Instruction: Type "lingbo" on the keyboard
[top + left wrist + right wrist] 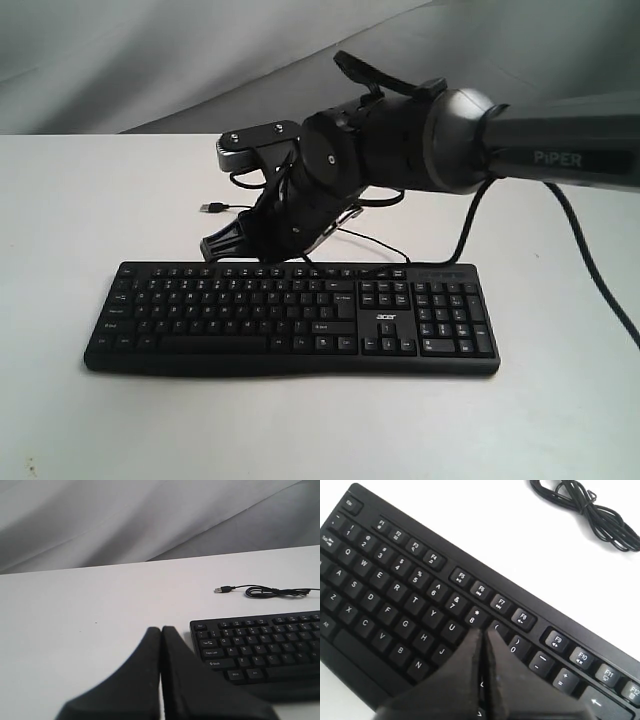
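The black keyboard (290, 320) with white legends and an acer logo lies across the white table. My right gripper (272, 246) comes in from the right on the Piper arm and hangs over the keyboard's upper rows. In the right wrist view the right gripper (484, 633) is shut with nothing between its fingers, its tips over the keyboard (395, 590) between the 8 and 9 keys, above the I key area. My left gripper (161, 629) is shut and empty, over bare table beside the Esc end of the keyboard (260, 640). The left arm does not show in the exterior view.
The keyboard's thin black USB cable (215, 208) lies loose on the table behind it, coiled in the right wrist view (590, 510) and with its plug free (222, 589). A grey cloth backdrop (150, 60) hangs behind the table.
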Tool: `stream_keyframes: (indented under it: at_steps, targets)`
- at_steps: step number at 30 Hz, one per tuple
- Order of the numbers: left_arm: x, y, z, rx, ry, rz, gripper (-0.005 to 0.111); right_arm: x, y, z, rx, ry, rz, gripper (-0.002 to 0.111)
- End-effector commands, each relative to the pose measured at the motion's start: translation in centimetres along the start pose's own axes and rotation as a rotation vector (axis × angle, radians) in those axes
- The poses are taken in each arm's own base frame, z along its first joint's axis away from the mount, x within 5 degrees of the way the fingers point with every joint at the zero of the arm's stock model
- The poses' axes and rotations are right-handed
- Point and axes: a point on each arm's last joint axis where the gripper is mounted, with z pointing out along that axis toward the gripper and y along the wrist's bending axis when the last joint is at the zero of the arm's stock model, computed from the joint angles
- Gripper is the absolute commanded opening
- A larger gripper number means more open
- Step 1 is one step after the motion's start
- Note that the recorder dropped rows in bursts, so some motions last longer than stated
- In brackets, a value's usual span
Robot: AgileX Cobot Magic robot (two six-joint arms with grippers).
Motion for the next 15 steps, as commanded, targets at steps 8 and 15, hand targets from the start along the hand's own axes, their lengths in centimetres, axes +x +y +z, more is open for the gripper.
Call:
stream_keyframes:
  at_steps: [8,15]
  targets:
    - [0.1,0.0,0.0,0.001,-0.003,-0.012,0.001,1.6,0.7,-0.4,-0.003,-0.01,-0.048,0.0]
    - [0.1,0.0,0.0,0.001,-0.003,-0.012,0.001,2.9,0.5,-3.6,-0.022,-0.153,-0.049,0.0]
